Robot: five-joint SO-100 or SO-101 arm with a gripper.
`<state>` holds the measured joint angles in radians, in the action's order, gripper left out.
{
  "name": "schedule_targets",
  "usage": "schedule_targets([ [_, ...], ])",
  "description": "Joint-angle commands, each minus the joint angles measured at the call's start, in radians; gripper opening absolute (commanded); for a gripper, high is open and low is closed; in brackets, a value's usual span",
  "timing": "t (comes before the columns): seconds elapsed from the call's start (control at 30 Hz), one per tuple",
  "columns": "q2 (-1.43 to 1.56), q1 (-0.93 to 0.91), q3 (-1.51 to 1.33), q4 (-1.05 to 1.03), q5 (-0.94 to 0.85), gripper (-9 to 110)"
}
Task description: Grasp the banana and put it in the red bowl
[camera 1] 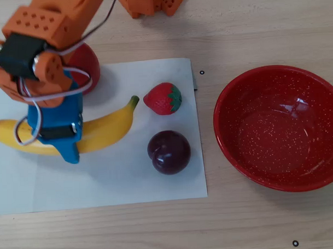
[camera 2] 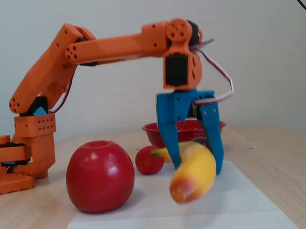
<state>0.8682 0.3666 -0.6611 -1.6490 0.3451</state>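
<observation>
No writing is legible anywhere. Blue gripper [camera 2: 195, 161] clamped across the banana [camera 1: 104, 129] – over white paper [camera 1: 119, 181] on a pale wood table [camera 1: 245, 29]; red bowl [camera 1: 278, 178] sits at the banana's three o'clock in the overhead view – wall plain white.

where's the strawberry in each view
Overhead view: the strawberry lies on the white paper, just right of the banana's stem tip.
Fixed view: strawberry sits behind, between the apple and the banana.
Shared landmark: the red bowl.
</observation>
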Motion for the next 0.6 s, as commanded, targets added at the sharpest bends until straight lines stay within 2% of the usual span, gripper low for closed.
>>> schedule_targets([
  [0.0, 0.225, 0.029, 0.055, 0.005, -0.034, 0],
  [0.57, 0.623, -0.051, -0.184, -0.054, -0.132, 0],
])
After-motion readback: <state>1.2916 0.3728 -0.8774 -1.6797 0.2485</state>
